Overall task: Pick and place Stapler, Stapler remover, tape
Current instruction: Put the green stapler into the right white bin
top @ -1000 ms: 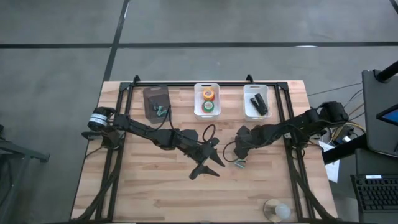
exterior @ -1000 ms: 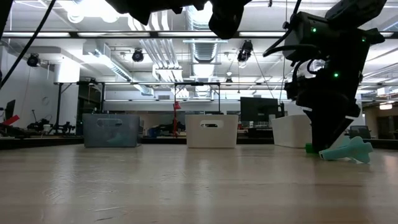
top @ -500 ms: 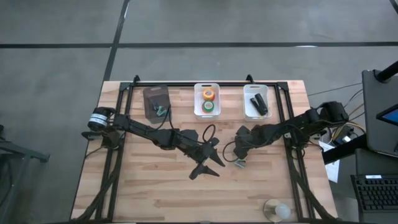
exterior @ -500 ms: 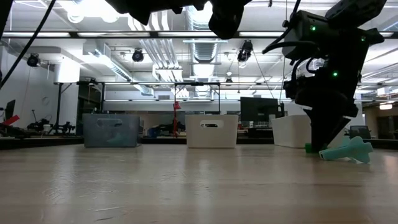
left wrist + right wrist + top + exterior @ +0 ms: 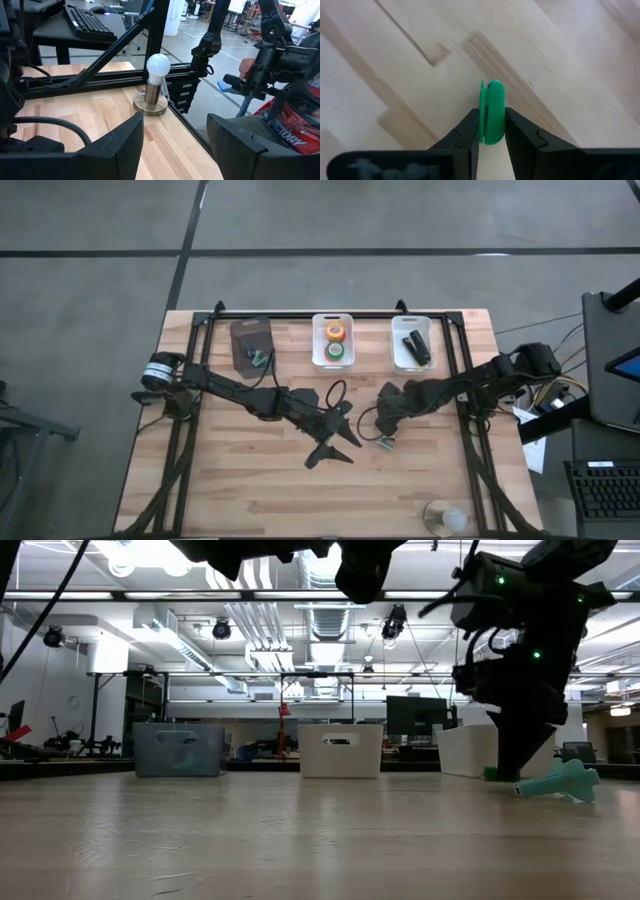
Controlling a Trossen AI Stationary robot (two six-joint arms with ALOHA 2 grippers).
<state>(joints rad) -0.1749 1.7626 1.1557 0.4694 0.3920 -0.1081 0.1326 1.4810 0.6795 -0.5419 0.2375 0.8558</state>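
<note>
A small green stapler remover [image 5: 492, 97] lies on the wooden table near its middle [image 5: 386, 444]. My right gripper [image 5: 492, 122] comes down on it, shut on it. In the low view its pale long part [image 5: 560, 783] sticks out beside the fingers. My left gripper [image 5: 335, 448] hovers open a little to the left, holding nothing. A black stapler [image 5: 416, 347] lies in the far right white bin [image 5: 397, 352]. Orange tape [image 5: 335, 331] and green tape [image 5: 335, 352] sit in the middle white bin [image 5: 316, 342]. My right gripper pinches the stapler remover's two flat sides [image 5: 492, 131] between its two fingers, with one green end reaching out past the fingertips. The fingers come from above, slanting in from the table's right. The remover's long part [image 5: 565, 785] rests on the table.
A grey bin [image 5: 250, 330] stands at the far left of the bin row. A light bulb on a round base [image 5: 445, 518] stands at the near right corner. A black frame [image 5: 330, 313] runs along the table's far edge and sides.
My right gripper has shifted slightly toward the table's left over the stapler remover, which stays on the table.
</note>
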